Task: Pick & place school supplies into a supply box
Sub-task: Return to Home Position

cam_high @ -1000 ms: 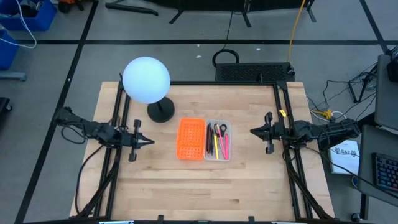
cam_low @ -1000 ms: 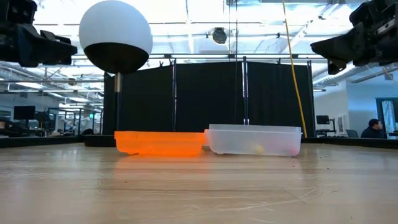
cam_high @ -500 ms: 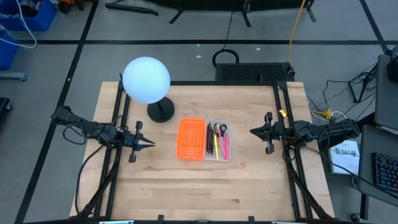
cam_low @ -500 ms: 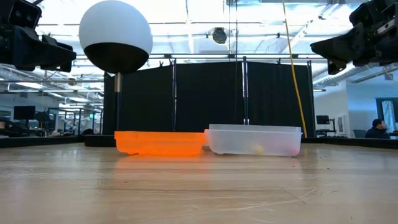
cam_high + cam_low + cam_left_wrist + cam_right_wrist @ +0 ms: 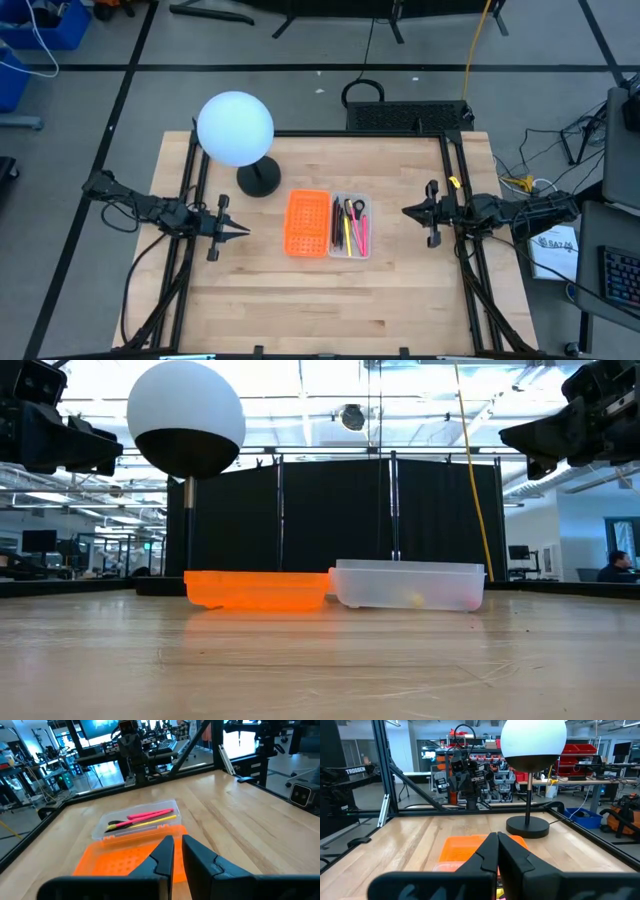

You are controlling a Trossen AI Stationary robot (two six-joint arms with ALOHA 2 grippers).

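Pens (image 5: 352, 226) lie in the clear supply box (image 5: 350, 253). Left gripper (image 5: 243, 229) and right gripper (image 5: 404, 211) hover either side, the left slightly open, the right closed, empty.

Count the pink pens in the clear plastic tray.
2: two pink pens in the clear translucent plastic tray, beside a yellow pencil. The high view shows pink too, and the low view cannot show the contents.

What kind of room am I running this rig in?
Probably a robotics lab or workshop: other arm rigs on benches, a black curtain partition behind the wooden table, and cables on the floor.
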